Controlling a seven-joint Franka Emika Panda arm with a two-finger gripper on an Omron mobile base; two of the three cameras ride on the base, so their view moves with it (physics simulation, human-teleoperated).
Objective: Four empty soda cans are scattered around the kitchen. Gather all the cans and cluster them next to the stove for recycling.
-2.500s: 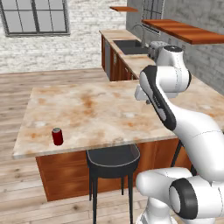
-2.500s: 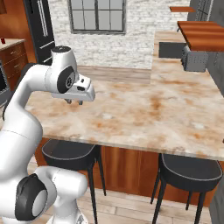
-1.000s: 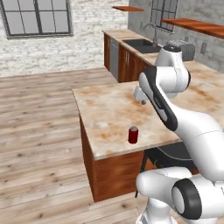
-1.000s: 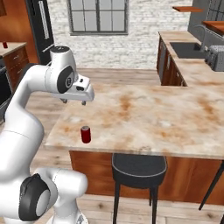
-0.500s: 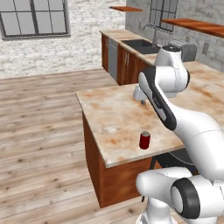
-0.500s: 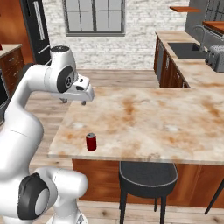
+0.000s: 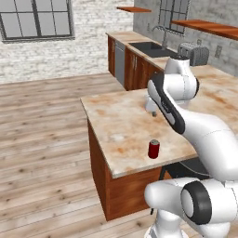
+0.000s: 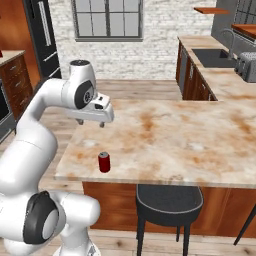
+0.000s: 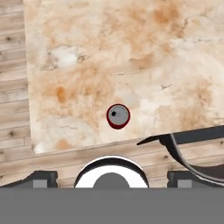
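A red soda can (image 8: 104, 162) stands upright on the marble table (image 8: 200, 145), close to its near edge and toward its left end, just left of a black stool (image 8: 169, 198) tucked below. The end effector (image 8: 102, 123) hangs above the table, farther in than the can, well apart from it, released and empty.

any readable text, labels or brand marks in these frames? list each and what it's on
None readable.
red soda can: plain red side, no brand or print legible; the hand view gives its silvery top, no markings.
marble island counter: veining and stains, no lettering.
toaster: too small to tell whether it has any label.
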